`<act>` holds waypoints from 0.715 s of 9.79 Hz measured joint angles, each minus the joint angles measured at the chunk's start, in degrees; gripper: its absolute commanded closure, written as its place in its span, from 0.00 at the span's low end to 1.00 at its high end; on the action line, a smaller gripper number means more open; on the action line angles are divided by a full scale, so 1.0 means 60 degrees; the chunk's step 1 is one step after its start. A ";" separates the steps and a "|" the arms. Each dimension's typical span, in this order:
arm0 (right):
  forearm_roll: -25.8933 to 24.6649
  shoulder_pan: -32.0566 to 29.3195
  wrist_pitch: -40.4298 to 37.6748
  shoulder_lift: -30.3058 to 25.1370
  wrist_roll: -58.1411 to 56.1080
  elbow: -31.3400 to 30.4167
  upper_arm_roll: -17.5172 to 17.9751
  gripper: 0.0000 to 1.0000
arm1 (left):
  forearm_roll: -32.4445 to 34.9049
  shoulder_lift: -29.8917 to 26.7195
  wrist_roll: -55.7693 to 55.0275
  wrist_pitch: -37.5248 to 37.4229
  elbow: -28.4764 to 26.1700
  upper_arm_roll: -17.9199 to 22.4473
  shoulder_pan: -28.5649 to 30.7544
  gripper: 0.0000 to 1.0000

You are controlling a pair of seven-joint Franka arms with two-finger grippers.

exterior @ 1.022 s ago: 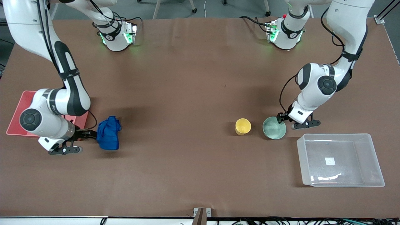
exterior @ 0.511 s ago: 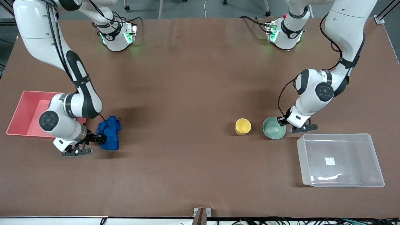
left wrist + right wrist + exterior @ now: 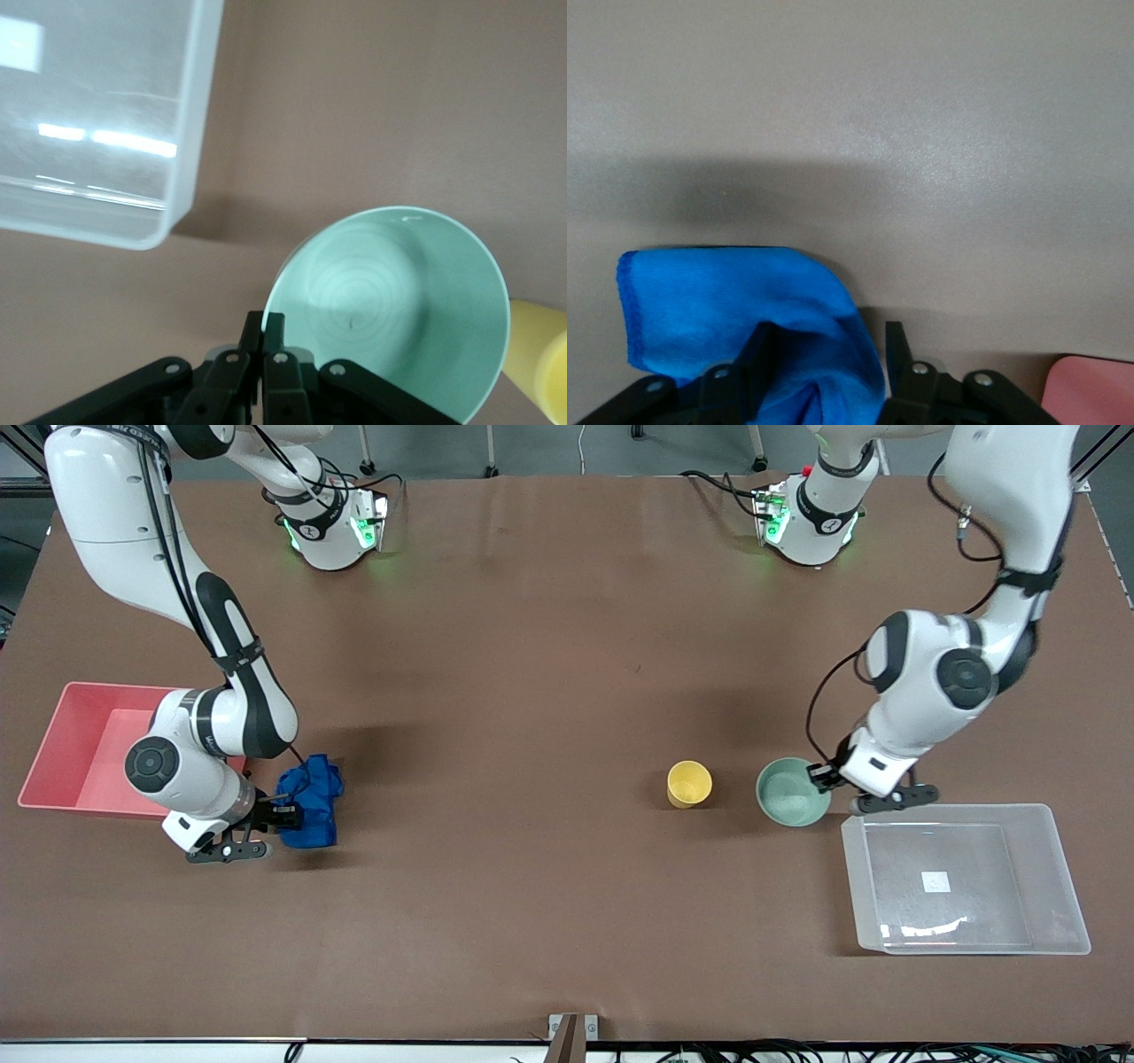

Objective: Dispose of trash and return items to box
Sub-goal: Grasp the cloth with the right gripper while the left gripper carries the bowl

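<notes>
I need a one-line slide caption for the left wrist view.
Left gripper shut on the green bowl rim, beside the clear box and yellow cup.

Blue cloth, cup, bowl, tub.

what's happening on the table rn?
Both arms are working at once. The left gripper is shut on the rim of the mint-green bowl, which is beside the clear tub; the tub holds nothing yet. The yellow cup stands untouched next to the bowl. At the right arm's end, the right gripper has its fingers around the blue cloth wad, not fully shut, with the cloth between them, beside the pink bin.
</notes>
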 measured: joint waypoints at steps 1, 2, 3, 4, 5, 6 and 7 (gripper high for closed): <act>0.0000 0.0007 -0.0002 0.0000 0.0000 -0.0045 0.0001 0.95 | 0.0001 -0.0303 0.0012 -0.1245 0.0840 0.0045 0.0070 1.00; 0.0000 0.0018 -0.0004 0.0001 0.0000 -0.0070 0.0003 0.97 | 0.0080 -0.0408 0.0157 -0.1987 0.1503 0.0063 0.0246 1.00; 0.0001 0.0030 -0.0005 0.0000 0.0001 -0.0073 0.0007 0.97 | 0.0343 -0.0339 0.0460 -0.2201 0.1871 0.0081 0.0506 1.00; 0.0001 0.0034 -0.0008 0.0000 0.0003 -0.0074 0.0010 0.97 | 0.0676 -0.0132 0.0967 -0.2207 0.2096 0.0092 0.0885 1.00; 0.0001 0.0035 -0.0008 0.0000 0.0005 -0.0075 0.0010 0.97 | 0.0848 0.0228 0.1644 -0.2194 0.2412 0.0109 0.1256 1.00; 0.0002 0.0036 -0.0022 -0.0003 0.0038 -0.0073 0.0010 0.97 | 0.0908 0.0686 0.2396 -0.2179 0.2857 0.0122 0.1565 1.00; 0.0003 0.0037 -0.0071 -0.0015 0.0070 -0.0060 0.0010 0.97 | 0.0920 0.1214 0.3312 -0.2170 0.3412 0.0129 0.1835 1.00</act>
